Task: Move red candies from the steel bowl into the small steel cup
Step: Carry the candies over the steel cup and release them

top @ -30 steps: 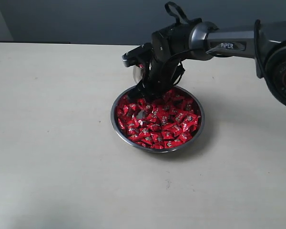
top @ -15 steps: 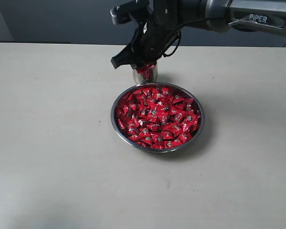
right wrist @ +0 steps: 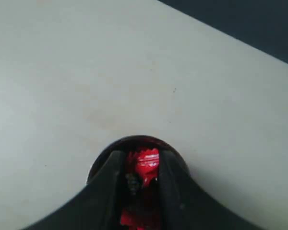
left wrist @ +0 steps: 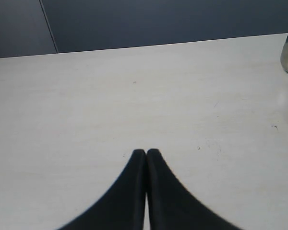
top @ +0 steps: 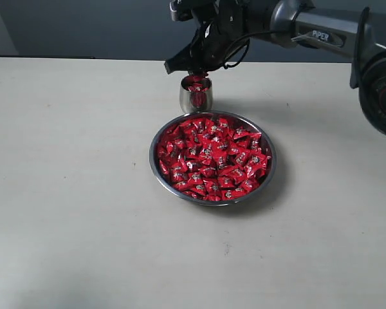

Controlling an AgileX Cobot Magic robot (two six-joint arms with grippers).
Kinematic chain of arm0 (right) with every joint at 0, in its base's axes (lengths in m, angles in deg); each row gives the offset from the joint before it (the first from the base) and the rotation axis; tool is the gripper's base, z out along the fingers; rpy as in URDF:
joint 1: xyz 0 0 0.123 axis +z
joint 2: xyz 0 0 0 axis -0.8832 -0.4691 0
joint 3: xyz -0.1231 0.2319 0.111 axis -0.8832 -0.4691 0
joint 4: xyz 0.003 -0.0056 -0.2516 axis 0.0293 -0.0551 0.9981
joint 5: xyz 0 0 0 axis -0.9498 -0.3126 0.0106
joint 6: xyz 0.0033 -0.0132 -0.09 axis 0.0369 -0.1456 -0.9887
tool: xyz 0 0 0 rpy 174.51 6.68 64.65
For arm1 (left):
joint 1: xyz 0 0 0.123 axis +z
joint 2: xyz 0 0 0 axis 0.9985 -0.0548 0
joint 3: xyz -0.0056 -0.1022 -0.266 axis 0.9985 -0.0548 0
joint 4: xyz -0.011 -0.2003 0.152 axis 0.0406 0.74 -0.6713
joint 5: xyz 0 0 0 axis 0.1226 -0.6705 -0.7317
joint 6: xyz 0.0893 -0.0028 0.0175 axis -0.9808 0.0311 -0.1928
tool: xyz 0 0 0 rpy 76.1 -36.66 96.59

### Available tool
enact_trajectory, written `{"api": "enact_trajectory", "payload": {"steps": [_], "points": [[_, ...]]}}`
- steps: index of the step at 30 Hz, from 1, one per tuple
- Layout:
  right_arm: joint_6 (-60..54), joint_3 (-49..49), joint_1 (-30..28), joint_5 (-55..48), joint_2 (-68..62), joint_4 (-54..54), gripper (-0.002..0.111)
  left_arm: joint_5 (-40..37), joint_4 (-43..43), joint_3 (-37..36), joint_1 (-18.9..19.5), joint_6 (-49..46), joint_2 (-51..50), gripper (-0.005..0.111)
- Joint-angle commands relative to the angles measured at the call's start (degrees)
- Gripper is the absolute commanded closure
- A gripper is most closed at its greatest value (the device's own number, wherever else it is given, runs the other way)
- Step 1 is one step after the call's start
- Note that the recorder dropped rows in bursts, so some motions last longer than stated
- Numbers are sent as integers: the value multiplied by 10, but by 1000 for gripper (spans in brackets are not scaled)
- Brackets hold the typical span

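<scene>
The left claw (left wrist: 146,152) hangs over bare worktop (left wrist: 134,96), its two fingers pressed together with nothing between them. The bowl (top: 152,154) sits mid-worktop, heaped with candies (top: 212,161). The cup (top: 196,100) stands upright just beside the bowl's rim, toward the far edge. Directly above the cup's mouth, the right claw (right wrist: 140,163) is partly closed, pinching a candy (right wrist: 146,158) between its fingers

text: PIPER | on: right arm (top: 320,35) | red candies (top: 212,158) marks: too small to read
</scene>
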Motion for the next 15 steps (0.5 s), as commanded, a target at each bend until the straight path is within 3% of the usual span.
{"api": "enact_trajectory", "payload": {"steps": [1,10,15], "points": [[-2,12,-3,13,-19,-4,102,3,-1,5,-3,1,3,106],[-2,12,-3,8,-21,0,100,3,-1,5,-3,1,3,106],[-2,12,-3,-4,-21,0,73,3,-1,5,-3,1,3,106]]}}
